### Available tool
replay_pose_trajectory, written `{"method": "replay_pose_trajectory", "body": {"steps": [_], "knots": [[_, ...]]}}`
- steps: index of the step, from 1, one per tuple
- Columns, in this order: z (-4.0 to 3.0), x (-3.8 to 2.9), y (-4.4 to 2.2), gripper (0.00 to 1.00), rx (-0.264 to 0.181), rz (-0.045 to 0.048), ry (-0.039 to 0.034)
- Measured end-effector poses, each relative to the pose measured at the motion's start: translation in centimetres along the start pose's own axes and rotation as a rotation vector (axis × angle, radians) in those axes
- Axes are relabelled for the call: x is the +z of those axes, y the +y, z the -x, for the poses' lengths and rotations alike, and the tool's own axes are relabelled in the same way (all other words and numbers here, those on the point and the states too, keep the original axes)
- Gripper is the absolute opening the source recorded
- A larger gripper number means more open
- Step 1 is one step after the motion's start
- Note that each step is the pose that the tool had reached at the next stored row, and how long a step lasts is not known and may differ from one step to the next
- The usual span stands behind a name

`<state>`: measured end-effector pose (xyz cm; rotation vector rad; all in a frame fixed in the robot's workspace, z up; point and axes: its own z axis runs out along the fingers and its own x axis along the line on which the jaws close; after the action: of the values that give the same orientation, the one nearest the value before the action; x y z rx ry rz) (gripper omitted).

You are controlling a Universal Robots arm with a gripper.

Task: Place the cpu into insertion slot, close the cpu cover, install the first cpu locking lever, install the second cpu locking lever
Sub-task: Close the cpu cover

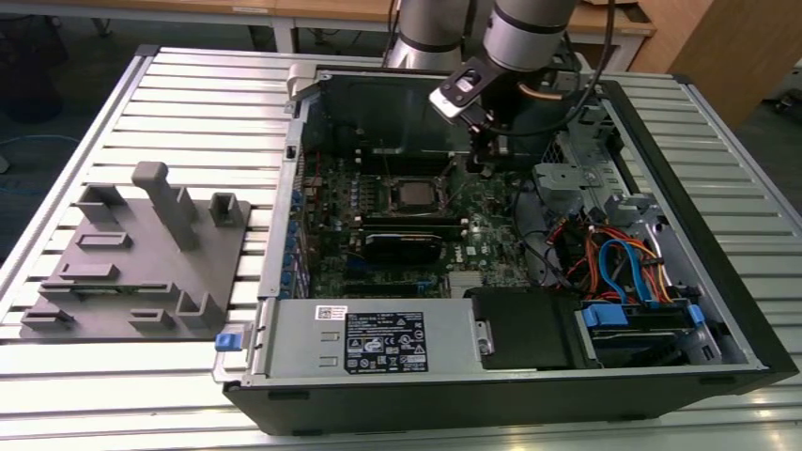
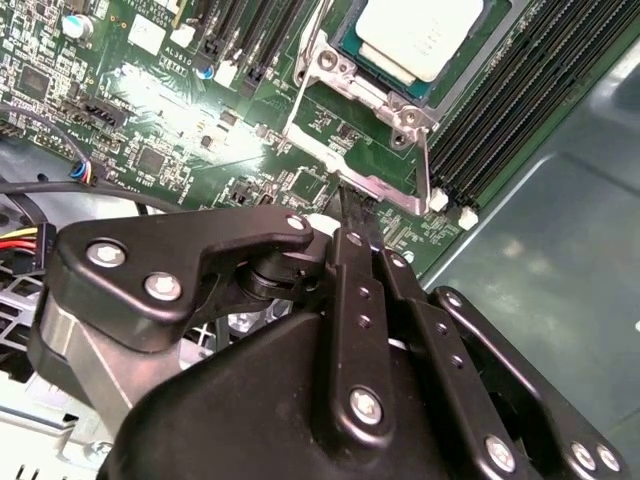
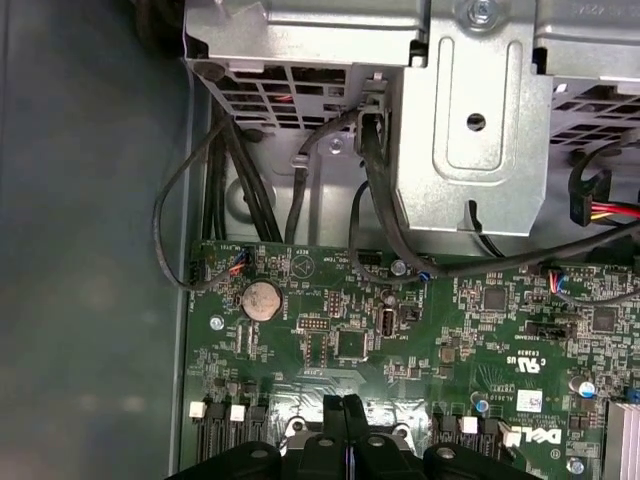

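pinched closed on nothing i can see, my hand (image 2: 355, 225) hovers at the insertion slot's (image 2: 330, 65) rim; the cpu (image 2: 420, 35) already sits inside. whether the cpu cover and levers are fastened, i cannot tell.

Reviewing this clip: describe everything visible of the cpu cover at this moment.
The cpu cover is a thin, shiny silver metal frame with a square window. In the second wrist view it appears to lie flat around the cpu, whose dull silver top shows through the window. Round fasteners sit at its corners. A narrow tongue juts from one edge toward the gripper, whose closed fingertips sit right at it; contact cannot be confirmed. The green motherboard surrounds it.
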<state>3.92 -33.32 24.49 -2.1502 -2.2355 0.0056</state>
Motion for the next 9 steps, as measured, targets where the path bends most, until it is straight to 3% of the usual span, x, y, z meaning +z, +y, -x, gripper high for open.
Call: {"method": "replay_pose_trajectory", "body": {"steps": [9], "knots": [[-0.03, 0.01, -0.47, 0.1, 0.0, 0.0, -0.0001]]}}
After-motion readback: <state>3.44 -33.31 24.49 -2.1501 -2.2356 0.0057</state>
